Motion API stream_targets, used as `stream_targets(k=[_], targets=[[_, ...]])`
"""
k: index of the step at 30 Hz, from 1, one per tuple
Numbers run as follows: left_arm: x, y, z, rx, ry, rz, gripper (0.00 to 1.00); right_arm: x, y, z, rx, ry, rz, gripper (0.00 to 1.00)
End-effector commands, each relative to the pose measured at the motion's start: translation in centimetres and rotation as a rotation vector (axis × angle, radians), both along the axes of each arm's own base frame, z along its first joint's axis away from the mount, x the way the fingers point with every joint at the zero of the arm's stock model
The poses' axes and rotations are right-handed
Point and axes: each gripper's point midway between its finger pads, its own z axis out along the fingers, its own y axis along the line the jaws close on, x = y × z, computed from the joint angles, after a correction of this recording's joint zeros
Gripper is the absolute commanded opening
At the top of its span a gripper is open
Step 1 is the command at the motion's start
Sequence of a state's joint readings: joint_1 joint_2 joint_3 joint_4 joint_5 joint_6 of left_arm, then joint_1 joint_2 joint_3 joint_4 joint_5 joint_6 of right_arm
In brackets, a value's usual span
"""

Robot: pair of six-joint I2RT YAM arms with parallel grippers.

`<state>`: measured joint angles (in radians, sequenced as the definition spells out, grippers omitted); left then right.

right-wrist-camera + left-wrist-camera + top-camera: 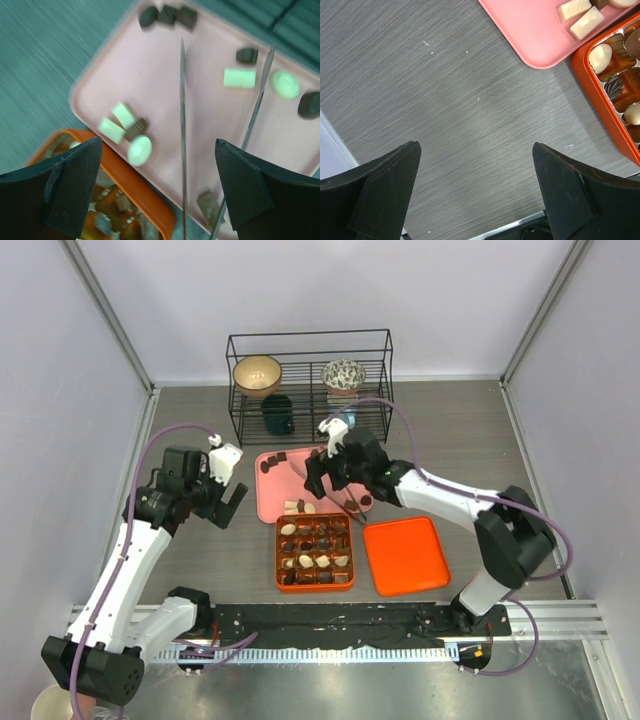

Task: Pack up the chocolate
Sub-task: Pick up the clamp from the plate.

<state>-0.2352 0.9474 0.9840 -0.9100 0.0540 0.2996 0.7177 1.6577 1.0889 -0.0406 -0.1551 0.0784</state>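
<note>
The grey table [450,440] is occupied by a black wire rack [310,388] at its far side, in which a tan bowl [257,373], a patterned bowl [343,373] and a dark cup [277,413] are kept. The left arm [125,570] is bent toward the middle, and the right arm [450,498] is stretched over the pink tray [270,495]. Just in front of the tray, the orange gridded box [279,555] is set, with its orange lid [405,555] laid beside it on the right.

The left gripper [475,150] is held over bare table beside the tray's corner, its fingers spread wide with nothing between them. The right gripper [157,145] is held above the tray, its fingers likewise wide apart. Thin metal tweezers [182,100] are seen between them, touched by neither fingertip.

The chocolate [315,550] is found partly in the box's compartments. Other pieces are scattered on the tray, dark ones at its far corner and cream ones near the box.
</note>
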Motion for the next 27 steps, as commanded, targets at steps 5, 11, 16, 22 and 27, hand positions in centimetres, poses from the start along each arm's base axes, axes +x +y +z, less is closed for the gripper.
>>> stream_targets(k=[5, 11, 16, 22, 27], targets=[[-0.4, 0.6, 2.6, 0.017, -0.058, -0.007, 1.0, 0.2, 2.8, 4.5, 0.116, -0.063, 0.069, 0.84], [-0.4, 0.6, 2.5, 0.017, -0.056, -0.002, 1.0, 1.4, 2.2, 2.4, -0.09, -0.139, 0.01, 0.75], [-0.6, 0.6, 2.4, 0.013, -0.057, 0.002, 1.0, 1.1, 1.9, -1.5, -0.167, -0.048, 0.01, 0.73], [-0.7, 0.8, 2.3, 0.023, -0.056, 0.003, 1.0, 1.3, 0.8, -3.4, -0.226, -0.033, -0.026, 0.71], [-0.7, 0.8, 2.1, 0.018, -0.051, 0.005, 1.0, 1.6, 0.5, -4.3, -0.252, -0.023, -0.036, 0.66]])
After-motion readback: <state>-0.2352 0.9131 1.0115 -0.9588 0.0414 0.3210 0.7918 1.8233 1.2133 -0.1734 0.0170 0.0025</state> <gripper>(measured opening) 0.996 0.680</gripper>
